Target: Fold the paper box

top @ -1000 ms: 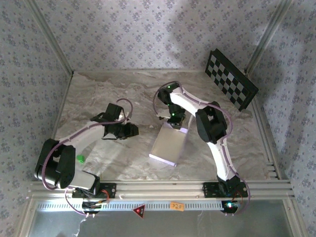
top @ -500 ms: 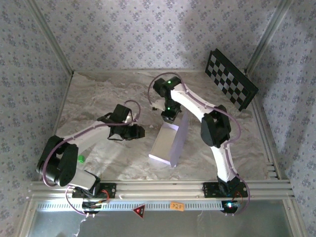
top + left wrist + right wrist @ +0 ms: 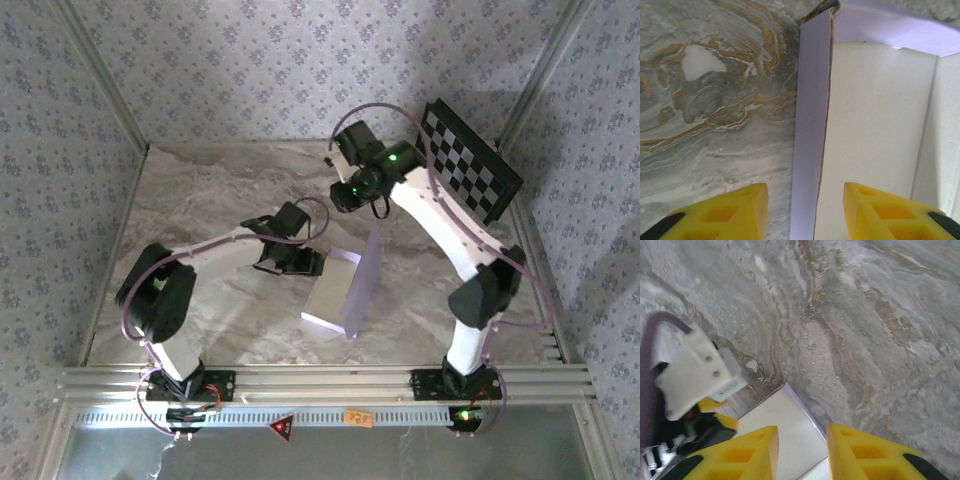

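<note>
left end effector (image 3: 303, 263) at the paper box (image 3: 333, 290) — one flap upright

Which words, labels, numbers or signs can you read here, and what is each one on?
No text is legible.
Orange sticker on the front rail: dark marks, too small to read.
Red triangle sign beside it: symbol too blurred to read.
Paper box: no print visible.

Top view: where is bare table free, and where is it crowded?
Free: the far-left of the table, behind the left arm; the near strip between that arm's base and the paper box; a gap between box and right arm. Crowded: the middle, where the left pincer straddles the box's wall and the right pincer hangs close.
</note>
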